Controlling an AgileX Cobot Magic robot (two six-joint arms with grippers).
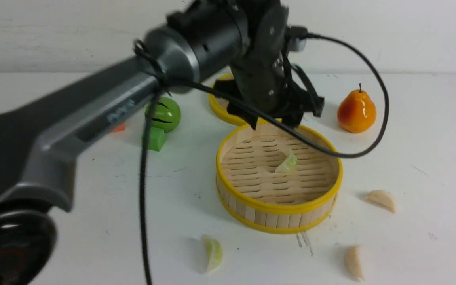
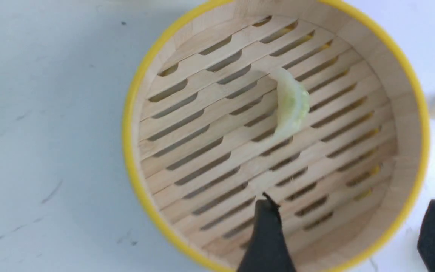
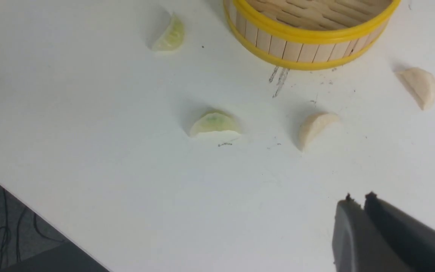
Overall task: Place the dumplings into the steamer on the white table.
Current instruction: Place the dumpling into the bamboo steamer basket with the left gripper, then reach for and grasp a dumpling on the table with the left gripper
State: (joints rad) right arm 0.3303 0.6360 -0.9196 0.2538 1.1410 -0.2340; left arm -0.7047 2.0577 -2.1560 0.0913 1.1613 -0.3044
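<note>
Left arm [image 1: 93,114] comes in on a diagonal from the left. Left of the steamer [image 1: 251,206]: striped green ball [image 1: 164,114] and green block [image 1: 156,138], touching or nearly so, and second green dumpling [image 1: 213,252] on the white table [image 1: 430,158], front-left of the basket and apart from it. Left gripper [image 1: 276,118] hangs above the steamer's far rim. On its wrist cam the jaws are spread wide: one finger [image 2: 266,234] over the slatted floor, the other showing past the rim. Nothing is between them and no contact is visible. Green dumpling [image 1: 287,163] lies on the steamer floor about mid-basket, clear of the wall and both fingers. Third green dumpling [image 3: 214,122] shows only on the right wrist cam, on the table in front of the steamer. Near cream dumpling [image 1: 353,262] sits to its right, apart. Far cream dumpling [image 1: 380,199] lies just right of the basket, not touching. Pear [image 1: 356,111] stands upright at the back right. Right gripper [image 3: 359,197]: fingertips together, nothing pinched, over bare table, well apart from the near cream dumpling.
</note>
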